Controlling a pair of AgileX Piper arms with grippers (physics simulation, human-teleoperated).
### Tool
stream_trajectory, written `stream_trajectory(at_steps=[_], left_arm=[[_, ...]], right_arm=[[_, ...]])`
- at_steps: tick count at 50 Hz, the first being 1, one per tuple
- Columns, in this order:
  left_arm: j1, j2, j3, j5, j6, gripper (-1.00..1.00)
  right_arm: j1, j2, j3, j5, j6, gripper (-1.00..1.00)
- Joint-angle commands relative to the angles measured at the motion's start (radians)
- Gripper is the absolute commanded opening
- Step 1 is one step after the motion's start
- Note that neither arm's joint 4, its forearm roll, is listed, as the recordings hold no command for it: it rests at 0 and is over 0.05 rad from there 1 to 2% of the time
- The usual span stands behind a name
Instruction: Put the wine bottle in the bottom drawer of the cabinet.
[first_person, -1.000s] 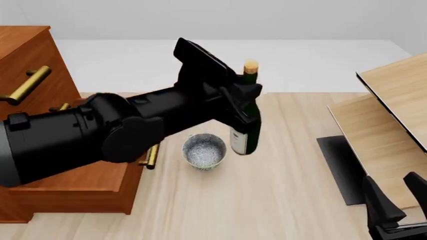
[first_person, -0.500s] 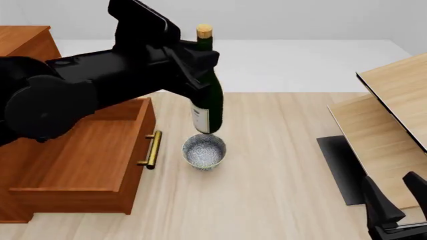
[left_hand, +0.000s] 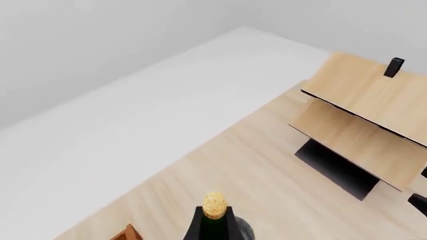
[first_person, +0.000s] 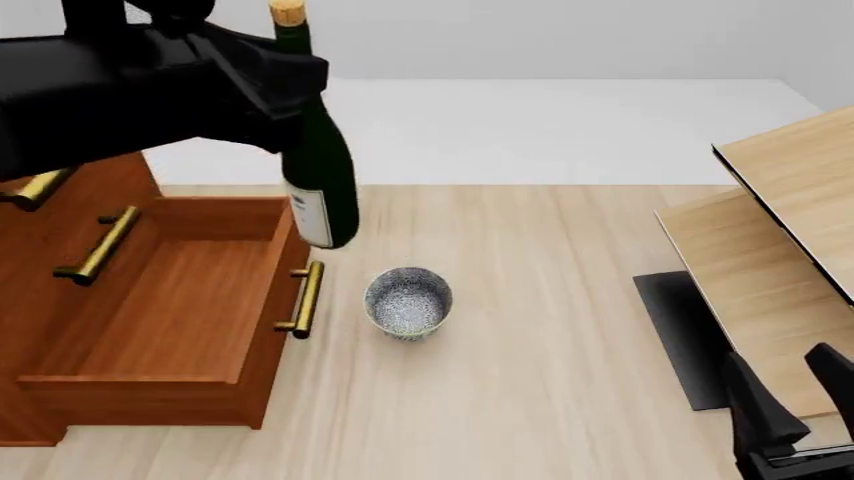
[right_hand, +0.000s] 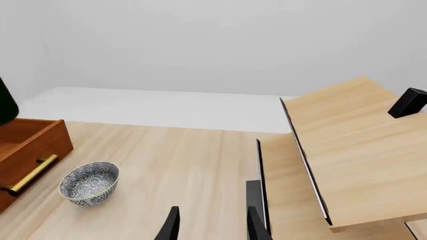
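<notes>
The left gripper (first_person: 274, 85) is raised above the light-wood bench (first_person: 534, 330), its jaws pinching the upper body of the tall dark-green glass wine bottle (first_person: 318, 170). The bottle, with tan cork and white label, hangs nearly upright, clear of the bench, over the front right corner of the pulled-out reddish-brown bottom drawer (first_person: 160, 300) of the wooden cabinet (first_person: 54, 90). The grey speckled bowl (first_person: 408, 302) stands just beside the drawer's brass handle. The right gripper (right_hand: 210, 225) is low at the near right, its jaws spread and holding nothing.
</notes>
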Motion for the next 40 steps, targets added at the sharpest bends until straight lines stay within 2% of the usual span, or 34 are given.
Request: stream_trajectory(at_steps=[1,2,3,7,13,14,18,22,24,28,31,32,33,40], left_arm=[[0.069,-0.068,-0.019,0.113,-0.016,-1.00],[0.083,-0.060,-0.030,0.136,-0.018,-1.00],[0.078,-0.060,-0.039,0.149,-0.051,-1.00],[0.112,-0.058,-0.067,0.201,-0.030,-1.00],[0.134,-0.066,-0.104,0.267,-0.053,-1.00],[0.145,-0.072,-0.105,0.277,-0.075,-1.00],[0.162,-0.084,-0.070,0.286,-0.088,-1.00],[0.174,-0.097,-0.073,0.314,-0.106,-1.00],[0.183,-0.099,-0.083,0.336,-0.146,-1.00],[0.204,-0.097,-0.094,0.376,-0.120,-1.00],[0.209,-0.092,-0.103,0.401,-0.130,-1.00],[0.206,-0.088,-0.109,0.412,-0.107,-1.00],[0.208,-0.090,-0.113,0.416,-0.126,-1.00],[0.239,-0.109,-0.118,0.459,-0.127,-1.00]], right_arm=[[-0.001,0.002,0.002,-0.005,0.001,1.00],[-0.001,0.003,0.002,-0.006,0.001,1.00],[-0.001,0.004,0.002,-0.007,0.000,1.00],[-0.001,0.004,0.000,-0.005,-0.001,1.00],[0.000,0.002,0.000,-0.003,-0.002,1.00],[0.000,0.003,0.000,-0.004,-0.002,1.00],[0.002,-0.001,0.002,-0.003,-0.007,1.00],[0.003,0.000,0.002,-0.005,-0.006,1.00],[0.003,0.001,0.002,-0.006,-0.007,1.00],[0.002,0.002,0.002,-0.006,-0.005,1.00],[0.002,0.002,0.002,-0.007,-0.007,1.00],[0.002,0.002,0.002,-0.006,-0.006,1.00],[0.002,0.001,0.002,-0.006,-0.007,1.00],[0.001,-0.001,0.002,-0.004,-0.007,1.00]])
